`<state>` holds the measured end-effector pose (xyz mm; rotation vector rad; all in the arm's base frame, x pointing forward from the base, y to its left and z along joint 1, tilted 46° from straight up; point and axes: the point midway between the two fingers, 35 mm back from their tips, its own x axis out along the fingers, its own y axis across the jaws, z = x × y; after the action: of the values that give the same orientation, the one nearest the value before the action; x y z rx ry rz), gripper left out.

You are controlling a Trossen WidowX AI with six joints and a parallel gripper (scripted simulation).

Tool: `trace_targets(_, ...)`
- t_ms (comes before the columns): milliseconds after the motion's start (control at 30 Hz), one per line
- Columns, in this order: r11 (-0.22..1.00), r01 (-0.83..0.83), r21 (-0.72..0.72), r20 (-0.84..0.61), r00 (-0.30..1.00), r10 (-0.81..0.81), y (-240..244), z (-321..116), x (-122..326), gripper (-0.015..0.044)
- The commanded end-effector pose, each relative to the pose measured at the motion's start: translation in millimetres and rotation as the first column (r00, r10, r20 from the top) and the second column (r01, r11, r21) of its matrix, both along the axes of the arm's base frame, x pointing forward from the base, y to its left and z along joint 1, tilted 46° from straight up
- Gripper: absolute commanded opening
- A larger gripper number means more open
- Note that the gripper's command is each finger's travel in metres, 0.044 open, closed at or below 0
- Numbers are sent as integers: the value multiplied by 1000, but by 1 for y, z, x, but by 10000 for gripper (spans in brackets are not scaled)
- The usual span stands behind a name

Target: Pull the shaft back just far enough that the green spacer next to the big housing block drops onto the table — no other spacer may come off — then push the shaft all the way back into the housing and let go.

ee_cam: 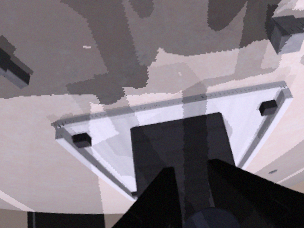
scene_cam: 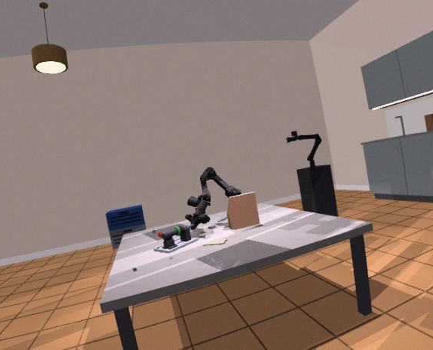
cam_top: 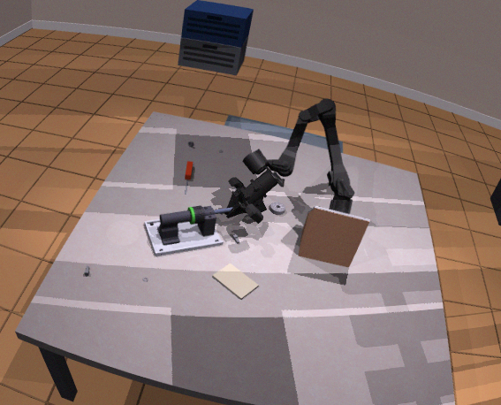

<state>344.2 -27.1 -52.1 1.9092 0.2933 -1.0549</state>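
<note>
- Patches of shadow and pale bands cross the grey table (cam_top: 228, 358) (scene_cam: 289, 238) (ee_cam: 30, 150), which stands on a tiled floor.
- Left of the table's middle, the white base plate (cam_top: 188, 249) (scene_cam: 192, 241) (ee_cam: 175, 104) carries the big housing block (cam_top: 174, 218) (scene_cam: 169, 234). The green spacer (cam_top: 193, 215) (scene_cam: 178, 230) sits upright at its right end, not yet dropped.
- Closed on the shaft (cam_top: 221, 211) (scene_cam: 191, 226), the gripper (cam_top: 232, 210) (scene_cam: 193, 227) (ee_cam: 191, 174) holds it to the right of the assembly.
- I judge the pull to be in hand: the next move calls for a short, straight draw rightward, stopping once the green ring falls. Too long a stroke could free another spacer; pushing home and letting go remain.
- From its base at the right, the arm (cam_top: 332, 141) (scene_cam: 220, 182) arches high over its elbow, then folds down leftward, its wrist tilted toward the shaft.
</note>
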Motion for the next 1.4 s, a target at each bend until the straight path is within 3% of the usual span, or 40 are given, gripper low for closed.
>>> trace_targets(0, 1000, -1, -3, 2, 1000, 1, -1, 1, 0, 0)
trace_targets(1367, 1000, -1, -3, 2, 1000, 1, -3, 3, -4, 0)
